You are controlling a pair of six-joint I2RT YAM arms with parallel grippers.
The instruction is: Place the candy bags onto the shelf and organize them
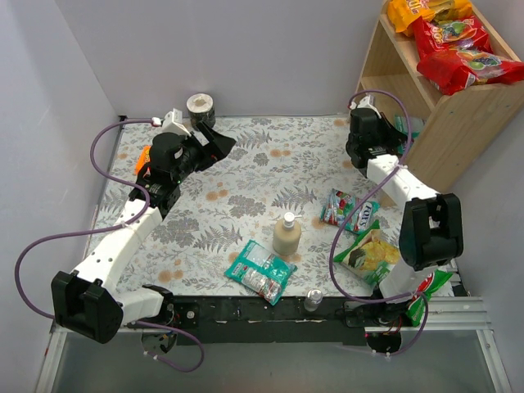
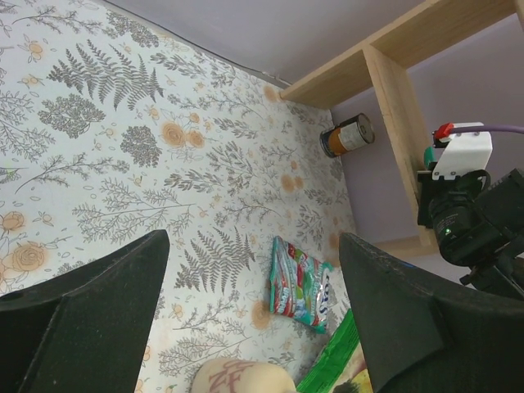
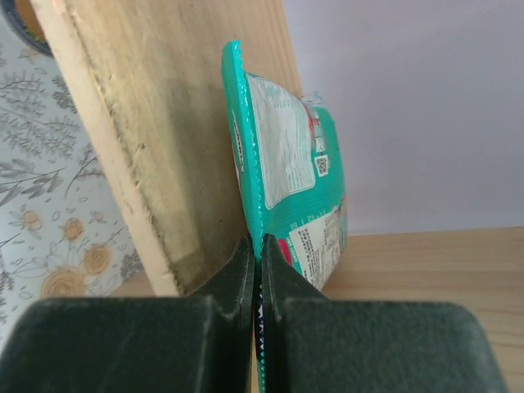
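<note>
The right fingers [image 3: 250, 264] are clenched on the serrated seam of a flat, glossy teal-and-white plastic candy bag [image 3: 286, 164]. The bag lies nearly flat inside the light natural-wood shelf [image 1: 446, 131], close over its rough-edged lower board [image 3: 426, 262]. To finish this placement well, I would sink the bag until it rests flat on the board. A packet this thin and slick will likely flop or slide if let go in mid-air. Then part the fingers only a little and draw straight back, so the seam is not dragged out again. Room should be kept alongside for the two matching teal-and-white bags on the fern-patterned desk [image 1: 246, 164], one near the front edge [image 1: 259, 272] and one further in [image 1: 348, 210]. The left fingers [image 1: 214, 139] are released, spread wide over the far left of the desk, grasping nothing. On the top board lie two red fruit-candy bags [image 1: 463, 53] and, furthest back, an orange-yellow bag [image 1: 426, 10]. As for writing, the held bag's back shows fine print and a square code, too small to read. The lettering on the desk bags, the mark on the cream plastic bottle [image 1: 287, 235] and the logos up top are all illegible here
</note>
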